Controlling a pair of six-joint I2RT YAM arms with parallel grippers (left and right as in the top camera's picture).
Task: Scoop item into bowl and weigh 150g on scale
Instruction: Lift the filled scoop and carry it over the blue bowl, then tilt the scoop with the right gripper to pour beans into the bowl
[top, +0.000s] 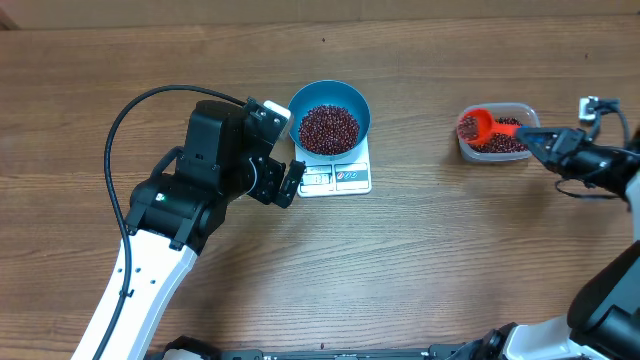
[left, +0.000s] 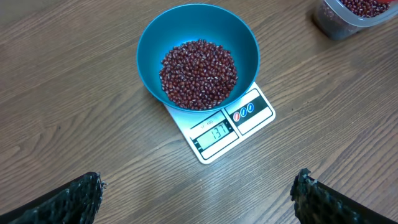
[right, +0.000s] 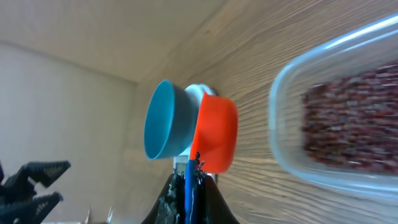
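Grip locked on the right: right gripper (top: 535, 140) clenched on the blue handle of the orange scoop (top: 480, 122), its cup just ahead of the jaws, over the clear tub (top: 530, 110). Left gripper (top: 290, 185) spread wide, holding and touching nothing. The blue bowl (top: 358, 100) of beans (top: 328, 128) stands on the scale (top: 335, 178) straight ahead of its fingertips. The left wrist view catches the display: 137. The right wrist view gives the scoop's underside, bowl beyond it.
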